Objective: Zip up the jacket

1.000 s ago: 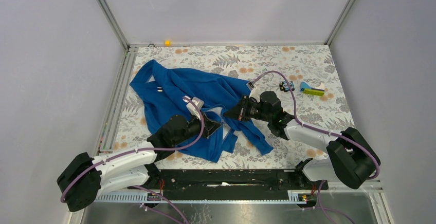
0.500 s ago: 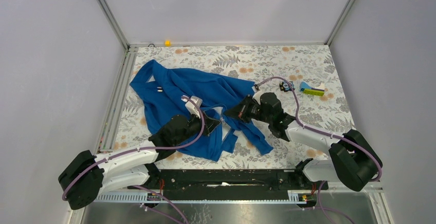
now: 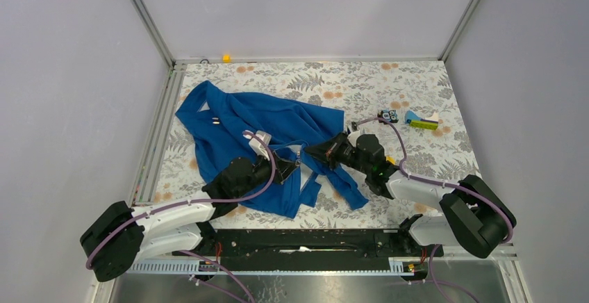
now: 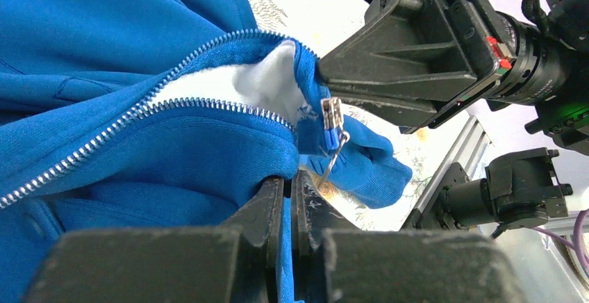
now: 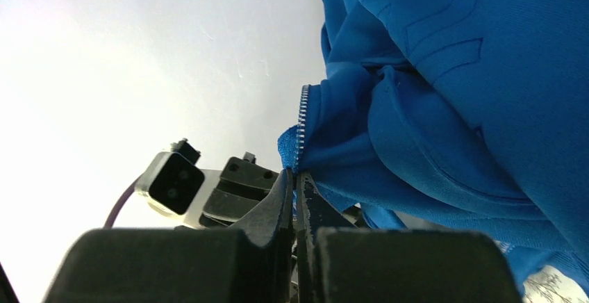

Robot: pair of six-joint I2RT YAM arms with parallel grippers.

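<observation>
Royal-blue fabric jacket [image 3: 257, 133] unzipped: left gripper [image 4: 288, 181] and right gripper [image 5: 295, 174] each pinch a zipper edge. Next move, as judged, is to mate the ends at the silvery slider [image 4: 332, 117].

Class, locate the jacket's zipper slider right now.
Left wrist view, centre: the zipper slider hangs at the jacket's open zipper end, just above the left gripper.
</observation>
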